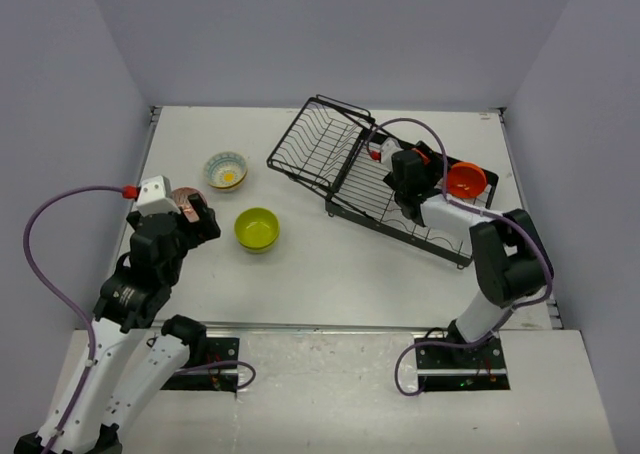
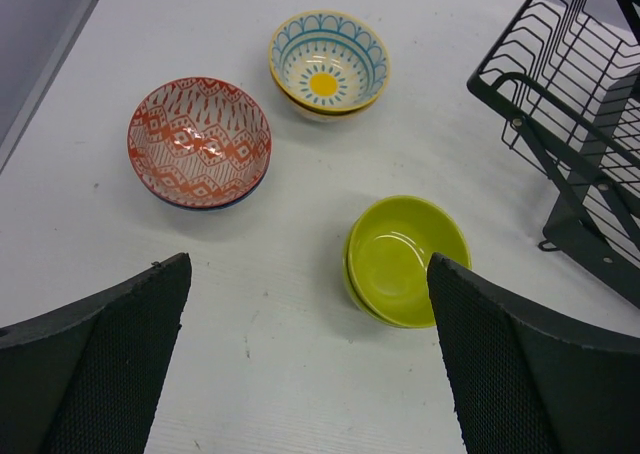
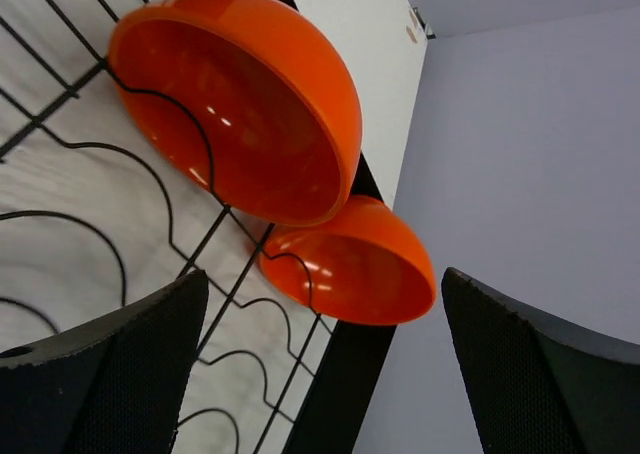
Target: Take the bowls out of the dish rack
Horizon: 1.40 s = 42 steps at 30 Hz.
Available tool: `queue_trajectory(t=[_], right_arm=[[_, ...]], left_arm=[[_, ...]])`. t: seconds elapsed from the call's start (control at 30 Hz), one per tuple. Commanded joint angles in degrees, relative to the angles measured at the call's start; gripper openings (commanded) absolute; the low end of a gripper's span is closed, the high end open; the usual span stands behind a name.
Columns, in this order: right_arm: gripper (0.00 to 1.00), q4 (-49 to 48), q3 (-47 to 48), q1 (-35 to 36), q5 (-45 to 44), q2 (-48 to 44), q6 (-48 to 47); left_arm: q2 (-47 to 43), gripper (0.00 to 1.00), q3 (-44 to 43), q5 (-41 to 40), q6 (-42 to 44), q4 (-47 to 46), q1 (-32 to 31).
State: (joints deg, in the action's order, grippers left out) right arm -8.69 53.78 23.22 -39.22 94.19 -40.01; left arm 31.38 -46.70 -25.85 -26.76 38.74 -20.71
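Since two orange bowls [image 3: 240, 104] lean in the dish rack [image 1: 320, 144], the right pincer [image 3: 320, 364] gapes wide for one, the left pincer [image 2: 315, 374] likewise wide, empty.

We see a smooth, high-gloss finish on the upper orange bowl [image 3: 250, 94] and the lower orange bowl [image 3: 350, 264], both carrying bright highlights; whether they are plastic or glazed ware we cannot tell. The lime green bowl [image 2: 405, 259] is just as glossy, while the red-patterned bowl [image 2: 200, 139] and the floral bowl [image 2: 328, 62] look glazed with a softer sheen. The dish rack [image 2: 590, 239] is thin wire under a smooth, black, semi-matt coating. The tabletop [image 2: 300, 374] is white and matt, with faint grain and small scuffs. On the left hand [image 2: 308, 264] and the right hand [image 3: 325, 274], the pads [image 2: 500, 374] are black, matt and finely meshed, rough-looking.
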Motion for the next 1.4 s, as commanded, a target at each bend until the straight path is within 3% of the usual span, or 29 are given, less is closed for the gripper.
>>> queue_trajectory(t=[0.0, 0.13, 0.27, 0.6, 0.77, 0.8, 0.83, 1.0, 1.23, 1.37], right_arm=[[0.99, -11.95, 2.56, -2.82, 0.03, 4.74, -11.65], [0.98, -21.42, 4.58, -4.85, -0.94, 11.26, -19.81], [0.83, -29.97, 5.02, -4.94, -1.73, 16.54, -25.11], [0.46, -30.42, 5.72, -5.56, 0.29, 17.87, -23.36], [0.38, -30.16, 5.2, -5.64, 0.29, 18.22, -22.48], [0.25, -30.16, 5.28, -5.64, 0.2, 18.39, -22.48], [0.22, -30.16, 5.28, -5.64, 0.11, 18.57, -22.39], [0.18, -30.16, 5.02, -5.64, -0.5, 18.75, -21.16], [0.0, -30.77, 4.76, -5.65, -1.29, 18.48, -20.55], [0.0, -31.83, 4.93, -5.73, -2.26, 18.48, -20.55]], left_arm=[[0.0, 1.0, -0.06, 0.01, 1.19, -2.71, -0.21], [0.18, 1.0, 0.11, 1.15, 1.45, -3.14, -0.21], [0.35, 1.0, 0.2, 1.67, 1.8, -3.41, -0.21], [1.14, 1.0, 0.12, 1.94, 1.89, -3.41, -0.21], [1.84, 1.0, 0.03, 2.12, 1.98, -3.5, -0.21], [1.93, 1.0, 0.03, 2.12, 1.98, -3.41, -0.21], [2.02, 1.0, 0.03, 2.12, 1.98, -3.41, -0.21], [1.93, 1.0, 0.03, 2.38, 2.07, -3.5, -0.21], [1.93, 1.0, -0.06, 2.29, 2.07, -3.5, -0.21], [1.93, 1.0, -0.06, 2.47, 2.24, -3.5, -0.21]])
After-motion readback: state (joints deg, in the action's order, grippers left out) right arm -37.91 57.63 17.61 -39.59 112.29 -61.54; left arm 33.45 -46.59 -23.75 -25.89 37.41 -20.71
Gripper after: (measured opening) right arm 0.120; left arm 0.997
